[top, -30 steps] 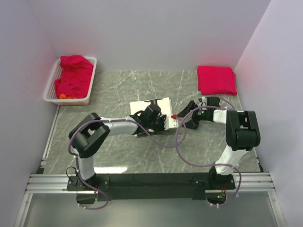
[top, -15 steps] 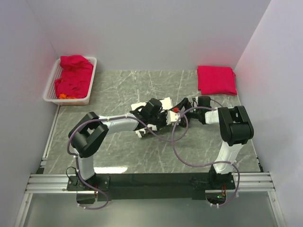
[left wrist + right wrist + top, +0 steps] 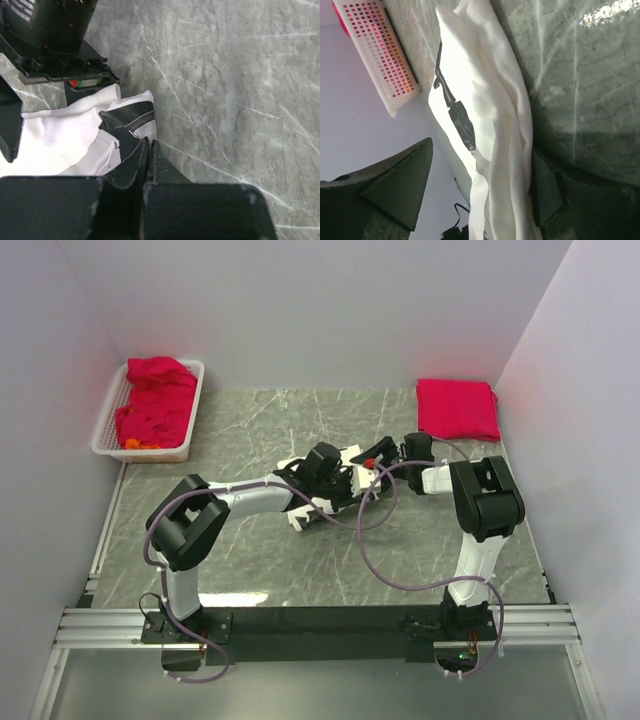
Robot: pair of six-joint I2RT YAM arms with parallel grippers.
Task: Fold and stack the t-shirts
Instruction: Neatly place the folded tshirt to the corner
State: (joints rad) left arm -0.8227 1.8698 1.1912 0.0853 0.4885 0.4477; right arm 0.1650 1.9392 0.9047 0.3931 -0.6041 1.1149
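Right claw (image 3: 480,152) astride white shirt (image 3: 487,115), not yet gripping

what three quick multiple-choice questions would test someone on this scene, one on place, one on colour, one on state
1. Where does the basket sit on the table?
A far left
B far right
C between the arm bases

2. What colour is the middle t-shirt?
A red
B white
C blue

3. How does the red t-shirt at the far right lie?
A folded flat
B crumpled
C hanging off the edge

Answers: 1 A, it stands by the left wall; 2 B, white cloth with a black print; 3 A, a neat flat rectangle.
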